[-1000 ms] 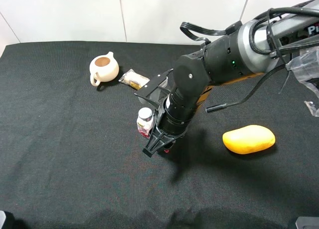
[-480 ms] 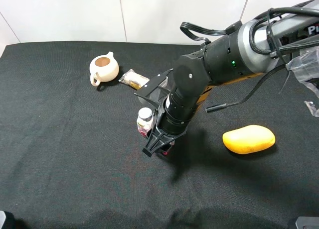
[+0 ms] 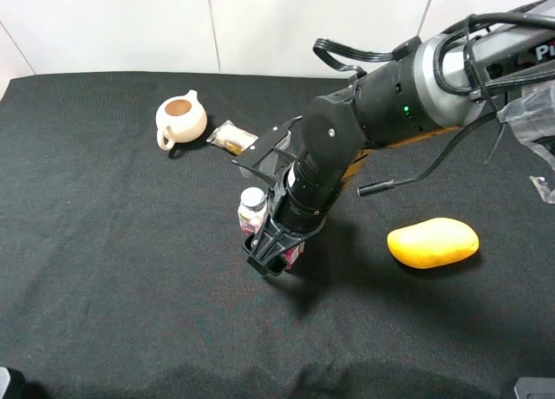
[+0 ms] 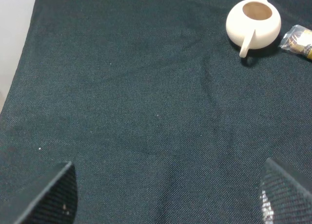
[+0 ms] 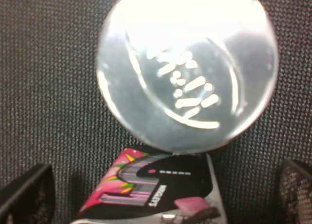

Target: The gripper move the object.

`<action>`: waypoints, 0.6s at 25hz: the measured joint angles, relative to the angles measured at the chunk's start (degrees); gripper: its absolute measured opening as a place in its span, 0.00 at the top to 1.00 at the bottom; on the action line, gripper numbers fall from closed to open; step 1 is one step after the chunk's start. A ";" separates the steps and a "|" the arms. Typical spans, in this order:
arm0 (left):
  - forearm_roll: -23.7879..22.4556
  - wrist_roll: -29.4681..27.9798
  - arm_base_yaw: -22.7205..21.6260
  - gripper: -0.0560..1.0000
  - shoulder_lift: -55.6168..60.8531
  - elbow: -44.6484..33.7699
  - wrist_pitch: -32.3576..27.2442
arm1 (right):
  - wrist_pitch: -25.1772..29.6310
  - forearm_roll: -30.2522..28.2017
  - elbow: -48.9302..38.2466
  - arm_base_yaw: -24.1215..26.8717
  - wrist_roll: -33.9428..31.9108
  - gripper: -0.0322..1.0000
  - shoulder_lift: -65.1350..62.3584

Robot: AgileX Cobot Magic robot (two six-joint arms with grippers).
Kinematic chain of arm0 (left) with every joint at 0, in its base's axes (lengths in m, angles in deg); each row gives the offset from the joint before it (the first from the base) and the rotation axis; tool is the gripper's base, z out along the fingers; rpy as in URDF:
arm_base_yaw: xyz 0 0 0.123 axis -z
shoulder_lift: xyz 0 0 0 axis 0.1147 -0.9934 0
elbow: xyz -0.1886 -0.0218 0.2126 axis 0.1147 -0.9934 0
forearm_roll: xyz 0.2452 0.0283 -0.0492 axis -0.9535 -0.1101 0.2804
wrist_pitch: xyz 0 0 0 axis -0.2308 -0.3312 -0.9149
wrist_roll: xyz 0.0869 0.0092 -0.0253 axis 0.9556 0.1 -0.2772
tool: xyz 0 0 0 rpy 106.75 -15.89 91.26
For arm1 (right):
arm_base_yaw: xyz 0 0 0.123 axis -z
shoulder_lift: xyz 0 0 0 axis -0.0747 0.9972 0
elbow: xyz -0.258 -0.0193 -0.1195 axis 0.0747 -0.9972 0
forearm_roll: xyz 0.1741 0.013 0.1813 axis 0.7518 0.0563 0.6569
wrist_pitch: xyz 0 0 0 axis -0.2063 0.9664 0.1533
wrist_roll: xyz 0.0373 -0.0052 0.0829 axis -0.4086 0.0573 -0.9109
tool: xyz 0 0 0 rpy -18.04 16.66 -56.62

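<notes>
The object, a small black tin with pink-red markings (image 5: 156,190), stands on the black cloth right beside the white-capped small bottle (image 5: 187,68). In the exterior high view the tin (image 3: 294,257) shows only as a pink sliver under the right arm. My right gripper (image 3: 270,253) is down over the tin, and in the right wrist view the gripper (image 5: 161,197) is open, its fingers (image 5: 24,195) wide apart on either side and not touching the tin. My left gripper (image 4: 168,199) is open and empty above bare cloth.
The small bottle (image 3: 252,210) stands just left of the right gripper. A cream teapot (image 3: 179,119) and a clear snack packet (image 3: 232,138) lie at the back left. A yellow mango (image 3: 433,242) lies to the right. The teapot (image 4: 253,22) also shows in the left wrist view.
My right gripper has come down a little and slightly left, so it now sits lower around the tin. The bottle, tin and other objects have not moved.
</notes>
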 joint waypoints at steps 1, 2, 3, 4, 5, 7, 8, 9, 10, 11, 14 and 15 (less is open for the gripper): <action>0.00 0.00 0.00 0.20 0.00 0.00 0.00 | 0.00 0.00 0.00 0.00 0.00 0.30 0.00; 0.00 0.00 0.00 0.20 0.00 0.00 0.00 | 0.00 0.00 0.00 0.00 0.05 0.30 0.00; 0.00 0.00 0.00 0.20 0.00 0.00 0.00 | 0.00 0.00 0.00 0.00 0.11 0.30 0.00; 0.00 0.00 0.00 0.20 0.00 0.00 0.00 | 0.00 0.00 0.00 0.00 0.16 0.30 0.00; 0.00 0.00 0.00 0.20 0.00 0.00 0.00 | 0.00 -0.05 0.00 0.00 0.16 0.30 0.00; 0.00 0.00 0.00 0.20 0.00 0.00 0.00 | 0.36 -0.05 0.00 0.00 0.16 0.30 0.00; 0.00 0.00 0.00 0.20 0.00 0.00 0.00 | 0.46 -0.05 0.00 0.00 0.16 0.30 -0.08; 0.00 0.00 0.00 0.20 0.00 0.00 0.00 | 0.43 -0.05 0.00 0.00 0.16 0.30 -0.42; 0.00 0.00 0.00 0.20 0.00 0.00 0.00 | 0.48 -0.05 0.00 0.00 0.16 0.30 -0.90; 0.00 0.00 0.00 0.20 0.00 0.00 0.00 | 0.48 -0.11 0.00 0.00 0.16 0.30 -1.54; 0.00 0.00 0.00 0.20 0.00 0.00 0.00 | 1.22 -0.17 0.00 0.00 0.16 0.30 -3.12; 0.00 0.00 0.00 0.20 0.00 0.00 0.00 | 1.71 -0.22 0.00 0.00 0.16 0.30 -3.58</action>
